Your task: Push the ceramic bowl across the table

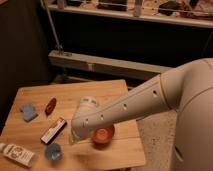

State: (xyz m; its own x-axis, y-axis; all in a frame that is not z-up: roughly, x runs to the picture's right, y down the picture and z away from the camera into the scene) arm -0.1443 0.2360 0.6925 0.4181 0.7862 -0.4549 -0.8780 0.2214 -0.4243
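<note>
Just beside the end effector [76, 135] lies the ceramic bowl [104, 135].

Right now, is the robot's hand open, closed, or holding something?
Gripper: cannot be told. It is low over the table, right beside the ceramic bowl.

Mostly hidden beneath the cream plastic arm [130, 105], just left of the round glossy reddish-brown ceramic bowl [103, 135]: the gripper [75, 136]. Cut off at the near left edge: white printed bottle [17, 154].
</note>
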